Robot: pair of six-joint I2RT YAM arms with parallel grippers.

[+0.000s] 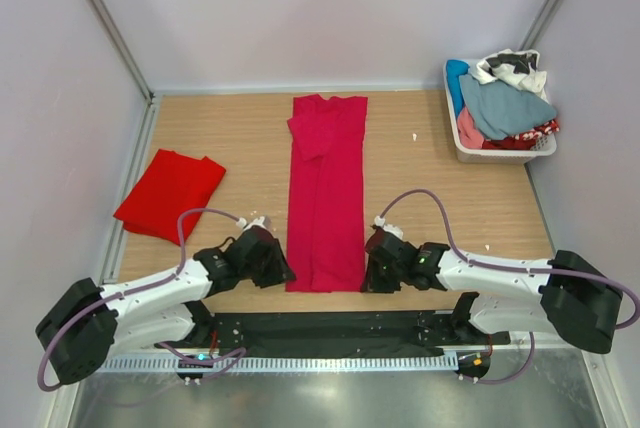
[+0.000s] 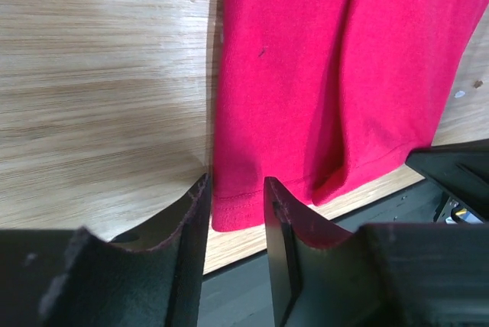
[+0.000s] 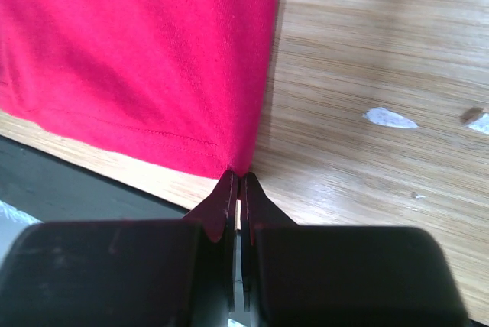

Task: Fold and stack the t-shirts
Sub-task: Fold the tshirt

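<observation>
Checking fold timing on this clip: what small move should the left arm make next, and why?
Probably close the left gripper on the near hem corner of the crimson t-shirt: its jaws straddle it but stand apart, while the right gripper looks pinched shut on the other corner.

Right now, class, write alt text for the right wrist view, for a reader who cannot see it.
The right gripper, jaws shut, meets the near hem corner of a crimson t-shirt lying flat on a wooden table. Bare wood with small white flecks fills the right side.
</observation>
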